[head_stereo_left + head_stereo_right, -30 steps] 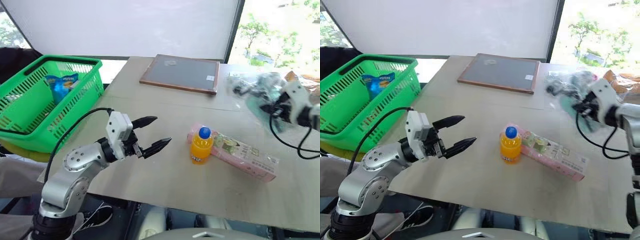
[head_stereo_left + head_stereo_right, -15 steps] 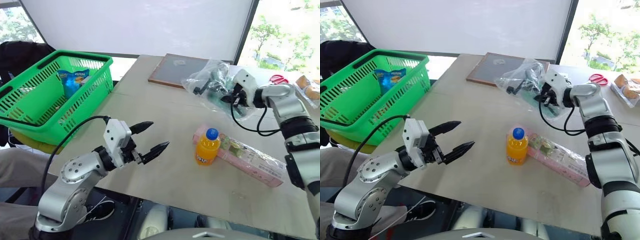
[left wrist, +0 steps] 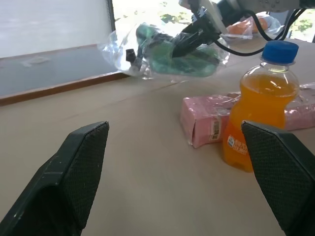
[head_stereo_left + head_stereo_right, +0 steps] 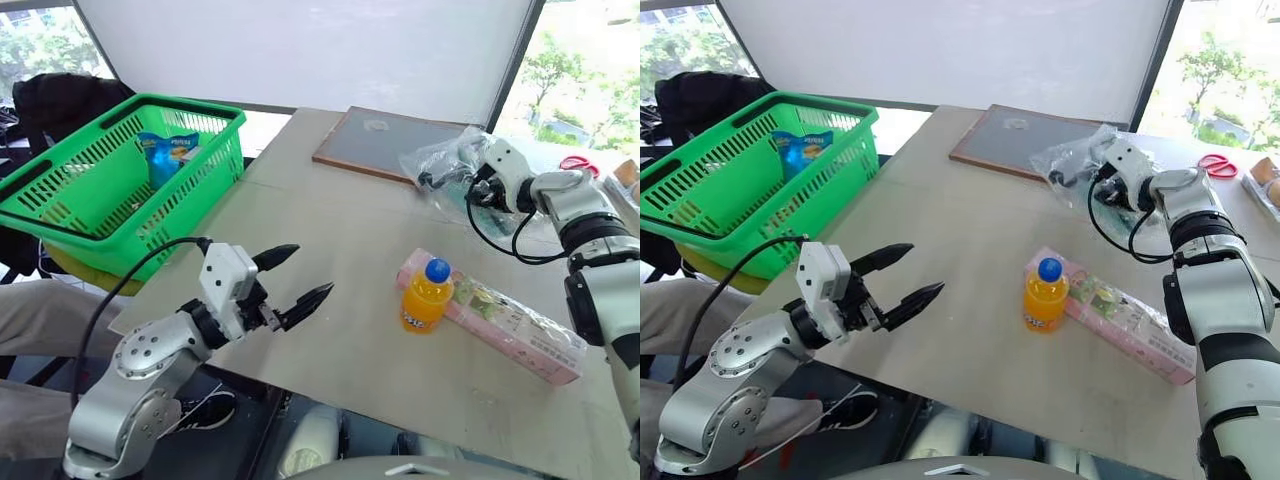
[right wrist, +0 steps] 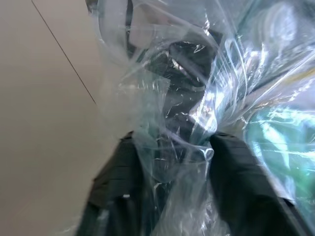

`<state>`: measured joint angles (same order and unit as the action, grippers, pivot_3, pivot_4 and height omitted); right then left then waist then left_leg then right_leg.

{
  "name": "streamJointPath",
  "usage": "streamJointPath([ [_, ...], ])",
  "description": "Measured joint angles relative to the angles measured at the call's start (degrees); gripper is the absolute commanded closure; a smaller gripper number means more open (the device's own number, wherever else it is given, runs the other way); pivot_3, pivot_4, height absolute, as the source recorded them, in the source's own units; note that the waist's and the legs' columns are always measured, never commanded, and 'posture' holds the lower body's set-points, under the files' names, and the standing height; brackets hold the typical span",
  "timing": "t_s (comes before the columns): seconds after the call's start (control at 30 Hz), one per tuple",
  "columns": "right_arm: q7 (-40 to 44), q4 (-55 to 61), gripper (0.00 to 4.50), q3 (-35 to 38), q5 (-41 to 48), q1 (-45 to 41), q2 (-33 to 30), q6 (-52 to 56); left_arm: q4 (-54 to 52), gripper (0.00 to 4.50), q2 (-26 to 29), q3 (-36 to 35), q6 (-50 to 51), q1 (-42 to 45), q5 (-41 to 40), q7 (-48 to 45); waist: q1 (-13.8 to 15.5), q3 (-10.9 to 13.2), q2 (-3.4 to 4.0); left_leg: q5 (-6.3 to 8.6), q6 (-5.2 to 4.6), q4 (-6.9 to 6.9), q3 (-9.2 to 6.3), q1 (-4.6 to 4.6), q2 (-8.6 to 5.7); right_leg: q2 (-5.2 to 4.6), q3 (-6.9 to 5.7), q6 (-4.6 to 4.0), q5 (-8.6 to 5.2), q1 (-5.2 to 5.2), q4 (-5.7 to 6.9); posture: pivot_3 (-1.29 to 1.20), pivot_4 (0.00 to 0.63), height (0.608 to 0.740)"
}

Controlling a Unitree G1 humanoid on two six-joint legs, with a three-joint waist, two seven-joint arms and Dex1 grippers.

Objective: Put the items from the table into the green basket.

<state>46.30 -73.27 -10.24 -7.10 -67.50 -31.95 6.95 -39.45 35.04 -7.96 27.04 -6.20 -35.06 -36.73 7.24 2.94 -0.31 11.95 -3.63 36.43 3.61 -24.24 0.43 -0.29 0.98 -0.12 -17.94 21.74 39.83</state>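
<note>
From your head views, orange bottle [image 4: 426, 296] upright on the table [image 4: 330, 230] touching the pink box [image 4: 500, 320], green basket [image 4: 110, 180] far left, left gripper [image 4: 292, 280] spread empty, your left wrist view cuts the box off behind the bottle, your right wrist view shows right gripper [image 5: 177, 147] fingers parted around crinkled clear plastic bag [image 5: 206, 73], contents unclear.

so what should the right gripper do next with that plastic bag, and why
Probably finish opening and back away. The right gripper sits at the clear plastic bag, which lies on the table by the dark board, with film between its fingers and a visible gap. The orange bottle and pink box are not yet in the green basket.
</note>
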Motion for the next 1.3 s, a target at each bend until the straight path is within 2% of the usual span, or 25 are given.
streamJointPath([
  [0.07, -0.29, 0.0, 0.14, 0.73, 0.03, -0.01, -0.03, -0.02, 0.2, 0.0, 0.4, 0.23, 0.08, 1.36, 0.04, -0.75, -0.15, 0.0, 0.0, 0.0, 0.0, 0.0, 0.0, 0.0, 0.0, 0.0, 0.0, 0.0, 0.0, 0.0, 0.0, 0.25, 0.008, 0.74],
  [0.2, 1.14, 0.87, 0.05, 2.99, 0.94, 0.24, -2.38, -0.57, 1.97, 0.0, 0.99, 1.55, 0.03, 3.93, 1.63, -1.34, -0.14, 0.0, 0.01, 0.0, 0.0, 0.0, 0.0, -0.02, -0.01, 0.01, -0.02, 0.0, 0.0, 0.0, -0.02, 0.22, 0.012, 0.74],
  [0.33, 10.33, 11.16, 0.05, 7.62, 5.92, 3.51, -8.35, -0.26, 3.57, 0.0, 2.19, 2.55, 0.67, 7.25, 1.59, -3.56, -0.16, 0.0, 0.02, 0.01, -0.03, 0.05, -0.12, -0.13, -0.02, -0.02, -0.15, 0.01, 0.0, 0.0, -0.1, 0.15, 0.022, 0.74],
  [0.4, 19.77, 30.57, 0.05, 12.3, 13.79, 14.43, -13.81, 4.15, 4.52, 0.0, 3.23, 4.13, 2.32, 9.22, -0.05, -6.39, -0.18, -0.01, 0.01, 0.03, -0.06, 0.1, -0.31, -0.32, -0.02, -0.05, -0.35, 0.02, 0.01, -0.01, -0.21, 0.12, 0.028, 0.74],
  [0.43, 21.84, 35.15, 0.05, 13.39, 15.91, 17.46, -14.82, 5.97, 5.03, 0.0, 3.41, 4.56, 2.73, 9.54, -0.43, -7.23, -0.41, -0.01, 0.03, 0.04, -0.08, 0.2, -0.33, -0.35, -0.02, -0.05, -0.37, 0.02, 0.01, 0.01, -0.18, 0.1, 0.03, 0.74],
  [0.5, 24.91, 54.14, 0.05, 20.12, 22.8, 33.18, -18.85, 11.12, 6.62, 0.0, 3.68, 7.41, 2.99, 11.31, -0.43, -9.68, -0.53, -0.02, 0.06, 0.06, -0.1, 0.25, -0.45, -0.46, -0.02, -0.05, -0.49, 0.03, 0.0, 0.01, -0.23, 0.07, 0.034, 0.74],
  [0.53, 25.22, 56.77, 0.05, 21.28, 23.74, 35.52, -19.0, 11.55, 6.99, 0.0, 3.73, 7.75, 3.05, 11.29, -0.35, -9.93, -0.77, -0.03, 0.15, 0.06, -0.11, 0.28, -0.47, -0.45, -0.02, -0.05, -0.51, 0.03, 0.0, 0.01, -0.19, 0.04, 0.038, 0.74],
  [0.6, 24.51, 70.7, 0.05, 29.37, 29.71, 47.59, -19.23, 16.34, 9.06, 0.0, 3.88, 10.4, 4.16, 13.59, 0.79, -10.71, -1.64, -0.01, 0.23, 0.05, -0.11, 0.3, -0.47, -0.44, -0.02, -0.04, -0.51, 0.04, 0.0, -0.01, -0.1, 0.0, 0.043, 0.74],
  [0.7, 22.01, 85.5, 0.05, 38.19, 35.79, 59.05, -20.25, 24.65, 12.28, 0.0, 3.69, 12.47, 4.63, 16.5, 1.46, -12.81, -3.92, 0.06, 0.32, 0.04, -0.1, 0.34, -0.37, -0.17, 0.0, -0.03, -0.5, 0.06, -0.02, -0.23, -0.03, -0.08, 0.052, 0.74],
  [0.77, 19.63, 93.43, 0.05, 41.6, 38.52, 64.35, -19.12, 27.95, 14.45, 0.0, 3.22, 13.23, 4.63, 18.19, 1.46, -14.49, -5.62, 0.14, 0.2, 0.05, -0.1, 0.26, -0.28, 0.32, 0.03, -0.02, -0.43, 0.06, -0.04, -0.64, -0.08, -0.11, 0.057, 0.74],
  [0.8, 18.34, 99.42, 0.05, 43.95, 40.61, 69.66, -17.35, 29.2, 16.36, 0.0, 2.47, 14.38, 4.4, 20.15, 1.72, -15.83, -6.51, 0.2, 0.09, 0.05, -0.1, 0.14, -0.26, 0.58, 0.03, -0.02, -0.43, 0.06, -0.05, -0.92, -0.2, -0.12, 0.057, 0.74],
  [0.9, 16.96, 107.01, 0.05, 45.49, 43.16, 78.03, -13.24, 29.12, 19.57, 0.0, 1.51, 16.75, 3.05, 22.37, 3.08, -18.73, -9.03, 0.22, 0.08, 0.05, -0.1, 0.11, -0.11, 0.65, 0.04, 0.0, -0.25, 0.09, -0.05, -0.96, -0.24, -0.16, 0.056, 0.74],
  [0.93, 16.87, 107.47, 0.05, 45.56, 43.28, 78.34, -13.05, 28.95, 20.07, 0.0, 1.51, 17.05, 2.91, 22.4, 3.4, -19.02, -9.45, 0.23, 0.11, 0.05, -0.1, 0.12, -0.09, 0.65, 0.04, 0.0, -0.22, 0.1, -0.05, -0.96, -0.25, -0.17, 0.054, 0.74],
  [1.07, 20.89, 113.86, 0.05, 52.87, 48.07, 89.49, -13.58, 28.64, 24.42, 0.0, 0.52, 19.43, 0.28, 24.24, 5.81, -22.44, -10.2, 0.29, 0.07, 0.05, -0.11, 0.1, -0.04, 0.71, 0.05, 0.08, -0.15, 0.17, -0.07, -0.96, -0.3, -0.2, 0.052, 0.74],
  [1.3, 21.12, 117.1, 0.05, 55.2, 52.72, 92.83, -13.62, 27.76, 28.97, 0.0, -1.79, 21.43, -2.42, 26.16, 9.16, -24.43, -11.59, 0.32, 0.01, 0.06, -0.1, 0.1, -0.02, 0.78, 0.07, 0.08, -0.09, 0.34, -0.17, -1.03, -0.33, -0.21, 0.052, 0.74],
])
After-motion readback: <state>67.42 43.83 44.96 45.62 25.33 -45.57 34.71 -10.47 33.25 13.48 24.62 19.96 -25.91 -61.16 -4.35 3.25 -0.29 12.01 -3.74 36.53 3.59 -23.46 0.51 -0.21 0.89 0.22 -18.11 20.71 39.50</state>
